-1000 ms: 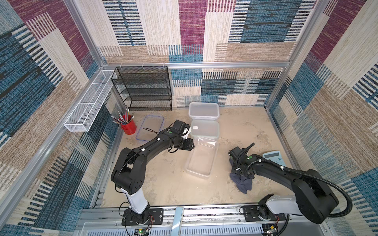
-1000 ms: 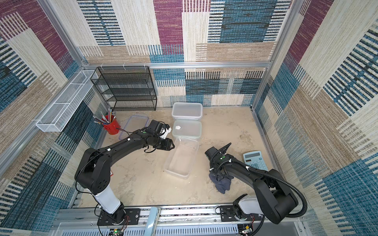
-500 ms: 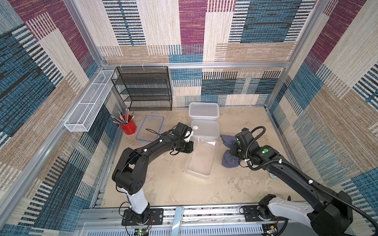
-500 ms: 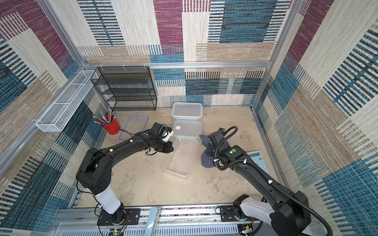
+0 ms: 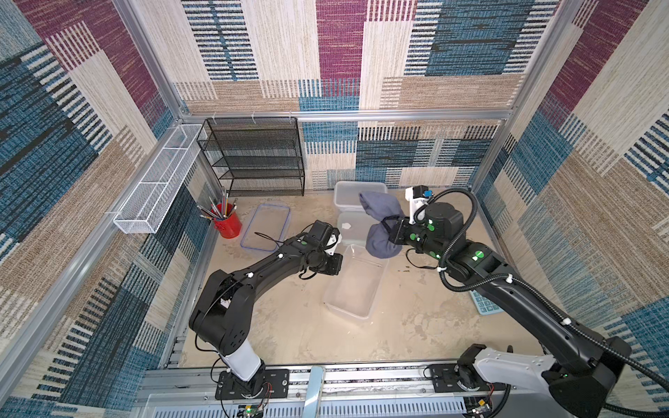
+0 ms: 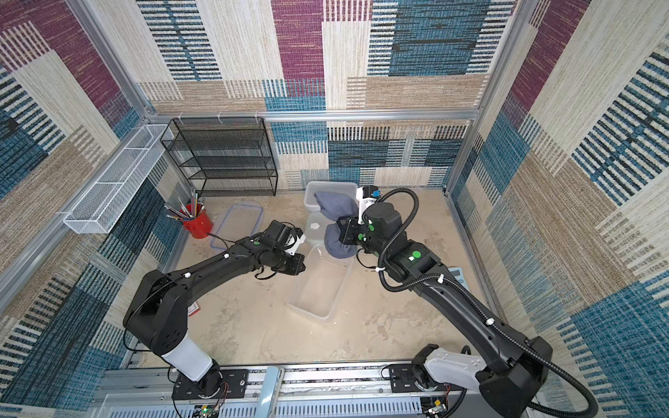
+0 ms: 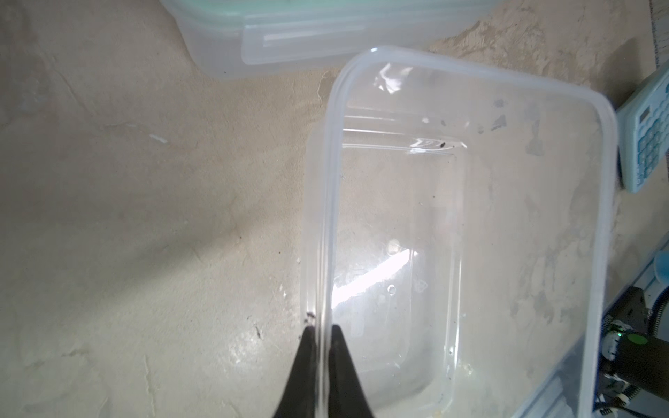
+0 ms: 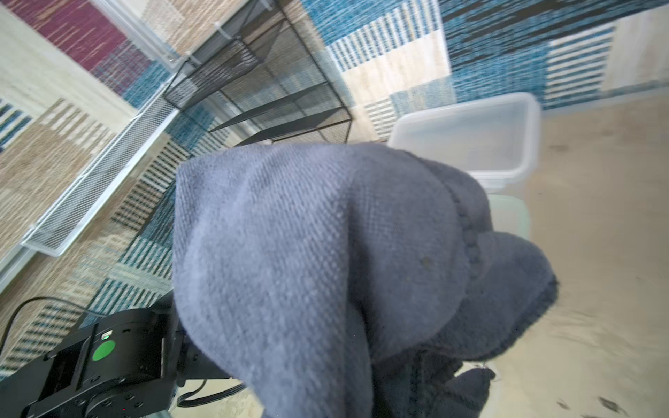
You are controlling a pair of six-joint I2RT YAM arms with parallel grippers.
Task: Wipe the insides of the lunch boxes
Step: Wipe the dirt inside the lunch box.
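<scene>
My left arm (image 5: 260, 269) reaches forward and inward from its near base, elbow bent, wrist low over the worktop (image 5: 289, 325). The left claw (image 7: 322, 334) is clenched thin on the long wall of the clear lunch box (image 5: 356, 286) that faces this arm. The left wrist view shows one finger inside the rim and one outside. That shallow box lies open in the middle of the worktop. My right arm (image 5: 514, 293) stretches diagonally from the near right with its wrist raised. The right claw (image 5: 390, 228) points across toward the left arm and is clamped on a bunched grey cloth (image 5: 378, 244). The cloth hangs in two folds above the far end of the clear box. Behind that sits the smaller lunch box (image 5: 349, 229) and, against the back wall, the deep lunch box (image 5: 347, 193).
</scene>
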